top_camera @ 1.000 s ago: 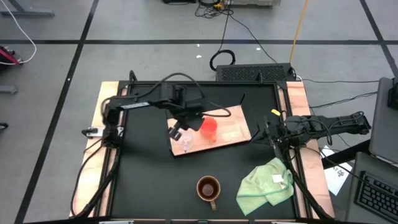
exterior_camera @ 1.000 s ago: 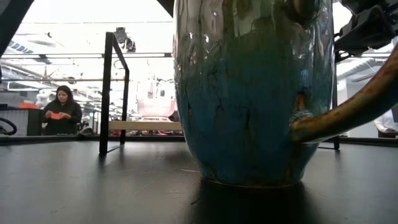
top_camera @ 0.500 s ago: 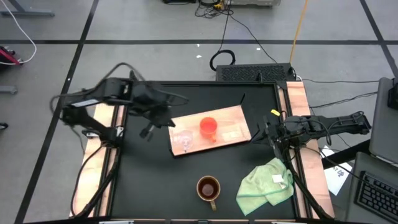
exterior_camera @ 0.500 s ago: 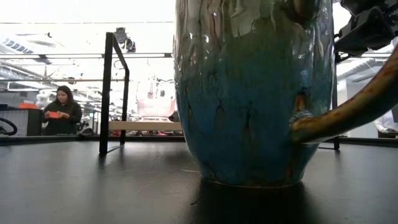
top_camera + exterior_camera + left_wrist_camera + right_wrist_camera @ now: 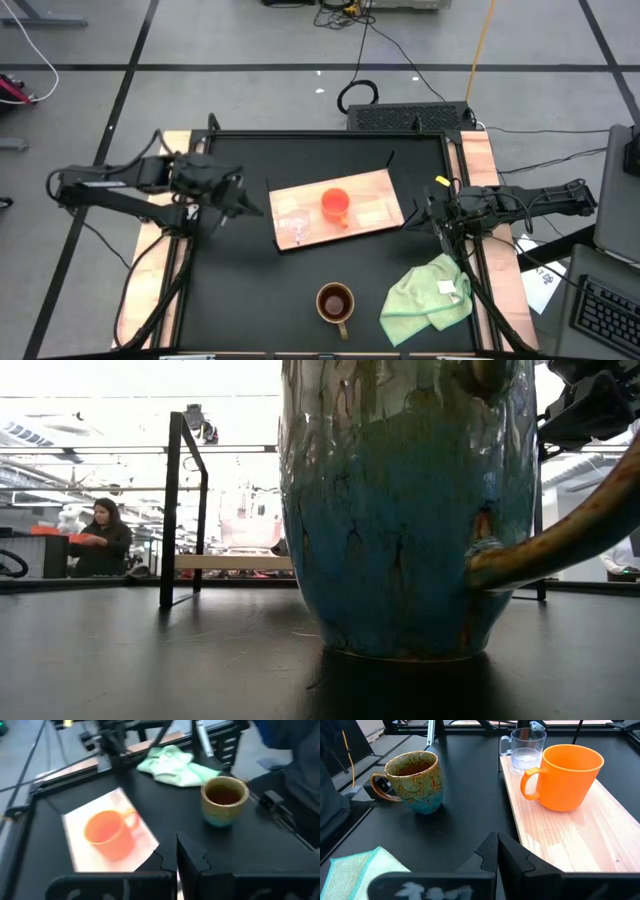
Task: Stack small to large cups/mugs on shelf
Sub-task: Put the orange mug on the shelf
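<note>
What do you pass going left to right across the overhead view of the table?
Left gripper → clear glass cup on the wooden board → orange cup → green cloth → right gripper.

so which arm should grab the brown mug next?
Probably the right. The brown mug stands off the board, toward the right gripper, which faces it with shut fingers. The left gripper sits at the table's left edge, past the clear cup.

Black tabletop (image 5: 240, 280) carries wooden board (image 5: 370, 190), brown mug (image 5: 335, 301), green cloth (image 5: 428, 295)
</note>
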`<action>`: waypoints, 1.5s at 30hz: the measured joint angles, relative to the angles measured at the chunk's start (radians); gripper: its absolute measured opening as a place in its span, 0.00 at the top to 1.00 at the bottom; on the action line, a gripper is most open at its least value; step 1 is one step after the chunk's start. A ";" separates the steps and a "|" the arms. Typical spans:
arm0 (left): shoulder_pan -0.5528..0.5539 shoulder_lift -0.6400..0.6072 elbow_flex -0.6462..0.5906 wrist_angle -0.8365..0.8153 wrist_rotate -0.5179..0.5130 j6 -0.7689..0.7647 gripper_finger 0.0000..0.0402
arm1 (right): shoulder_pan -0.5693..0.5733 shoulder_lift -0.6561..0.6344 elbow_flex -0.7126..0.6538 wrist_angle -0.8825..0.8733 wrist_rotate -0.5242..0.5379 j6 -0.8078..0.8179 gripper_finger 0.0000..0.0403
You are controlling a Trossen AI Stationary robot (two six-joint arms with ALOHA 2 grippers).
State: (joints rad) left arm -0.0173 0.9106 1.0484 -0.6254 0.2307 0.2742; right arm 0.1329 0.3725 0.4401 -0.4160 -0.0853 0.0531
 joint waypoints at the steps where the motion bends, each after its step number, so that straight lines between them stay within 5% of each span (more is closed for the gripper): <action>1: -0.007 -0.027 -0.041 0.025 0.005 -0.001 1.00 | 0.000 0.000 0.000 0.000 0.000 -0.001 1.00; 11: -0.081 -0.252 -0.395 0.332 0.002 -0.060 0.99 | 0.000 0.003 0.000 0.000 0.000 -0.001 1.00; 25: -0.200 -0.345 -0.713 0.671 -0.271 -0.208 1.00 | 0.000 0.025 0.000 0.009 0.001 0.004 1.00; 45: -0.213 -0.342 -0.930 0.936 -0.337 -0.176 0.99 | -0.002 0.072 0.001 0.194 0.006 -0.092 1.00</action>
State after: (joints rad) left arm -0.2306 0.5681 0.1188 0.3105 -0.1064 0.0987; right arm 0.1314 0.4448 0.4413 -0.2216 -0.0796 -0.0391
